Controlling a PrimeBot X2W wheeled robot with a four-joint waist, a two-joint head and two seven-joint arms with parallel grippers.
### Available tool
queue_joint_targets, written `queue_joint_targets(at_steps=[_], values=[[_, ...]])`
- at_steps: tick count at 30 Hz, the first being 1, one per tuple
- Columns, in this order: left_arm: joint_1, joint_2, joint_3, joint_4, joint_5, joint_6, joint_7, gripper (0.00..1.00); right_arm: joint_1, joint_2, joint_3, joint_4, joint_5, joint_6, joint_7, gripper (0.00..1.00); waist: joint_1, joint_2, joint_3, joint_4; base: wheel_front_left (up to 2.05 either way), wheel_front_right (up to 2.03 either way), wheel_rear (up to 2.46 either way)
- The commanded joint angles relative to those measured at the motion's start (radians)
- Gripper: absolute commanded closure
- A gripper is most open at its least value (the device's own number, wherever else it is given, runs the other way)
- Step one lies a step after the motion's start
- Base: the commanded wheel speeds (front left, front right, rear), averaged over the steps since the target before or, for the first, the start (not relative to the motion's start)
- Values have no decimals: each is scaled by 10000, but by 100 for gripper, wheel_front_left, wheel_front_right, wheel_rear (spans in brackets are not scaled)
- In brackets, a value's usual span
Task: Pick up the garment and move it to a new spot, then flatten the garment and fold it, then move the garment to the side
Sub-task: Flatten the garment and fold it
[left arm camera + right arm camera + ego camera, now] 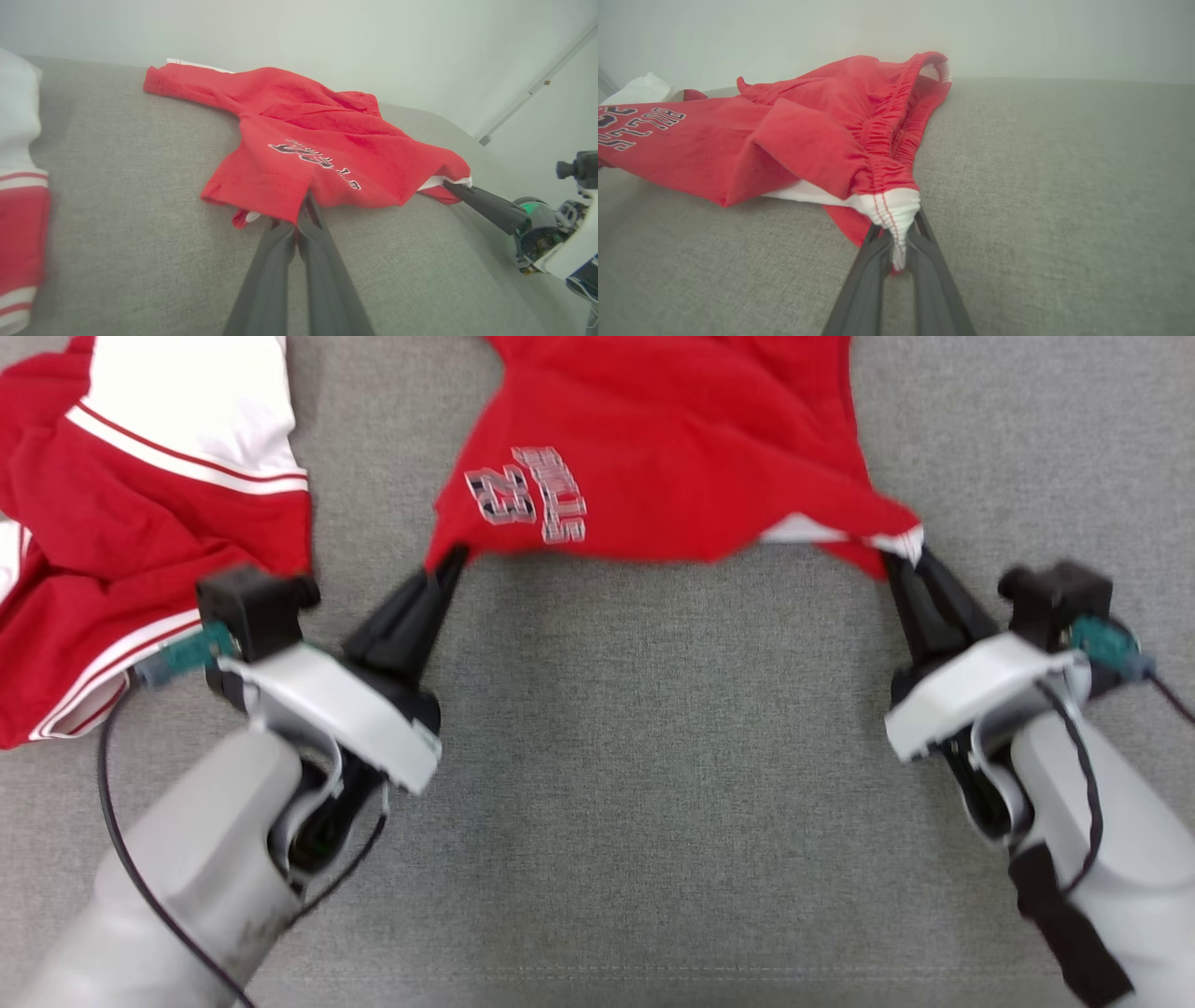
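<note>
The garment (672,448) is a pair of red shorts with white trim and a "23" print, spread over the grey cushion at the top centre. My left gripper (448,565) is shut on its near left corner, seen up close as red hem pinched between the fingers (301,212). My right gripper (904,560) is shut on the near right corner, where the white-edged waistband (892,210) is clamped between its fingers (899,242). The cloth (322,144) hangs loosely between the two grips. The right gripper also appears at the right of the left wrist view (455,189).
A second red and white garment (140,513) lies bunched at the far left, close to my left wrist. The grey fabric surface (653,784) stretches bare in front of the held shorts. A pale wall (1017,37) stands behind the cushion.
</note>
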Motion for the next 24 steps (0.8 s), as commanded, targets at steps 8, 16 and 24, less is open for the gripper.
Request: queue_joint_targets(at_steps=[8, 16, 24], values=[[1829, 1383, -272, -1993, 913, 1453, 16, 100, 3011, -91, -1030, -1780, -107, -2, 80, 100, 0, 0, -1085, 147, 0, 0, 0], [3529, 1856, -473, -3933, 878, 2754, 98, 100, 5399, 265, -2214, -3455, -487, -2, 958, 100, 0, 0, -1712, 230, 0, 0, 0], [4348, 1587, -598, -4009, 568, 3362, 116, 100, 6531, 986, -2752, -4353, -922, -2, 1509, 100, 0, 0, -2002, 140, 0, 0, 0]])
